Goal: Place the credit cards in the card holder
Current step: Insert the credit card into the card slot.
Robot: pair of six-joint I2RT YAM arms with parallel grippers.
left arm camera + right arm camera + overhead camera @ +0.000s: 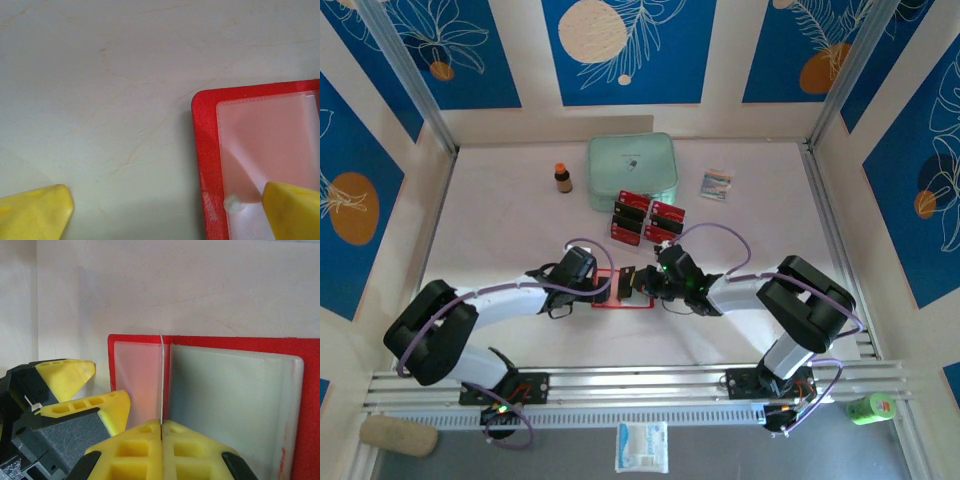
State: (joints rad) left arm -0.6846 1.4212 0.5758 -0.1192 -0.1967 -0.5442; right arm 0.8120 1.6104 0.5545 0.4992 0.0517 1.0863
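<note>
Open card holder flat on the worktop between both grippers
Its clear pockets face up. The right gripper is clamped on one credit card, edge-on over them. The left gripper gapes wide across the holder's corner. More credit cards lie beyond, touching a mint-green case; both arms reach inward

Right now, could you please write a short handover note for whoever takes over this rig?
Left gripper: open, straddling a corner of the open red fold-over card holder with clear pockets.
Right gripper: shut on one thin card, edge-on over the holder's middle.
Done: no card seen in the pockets.
Left: pocket this card, then the red-and-black flat cards beside the mint-green case.
</note>
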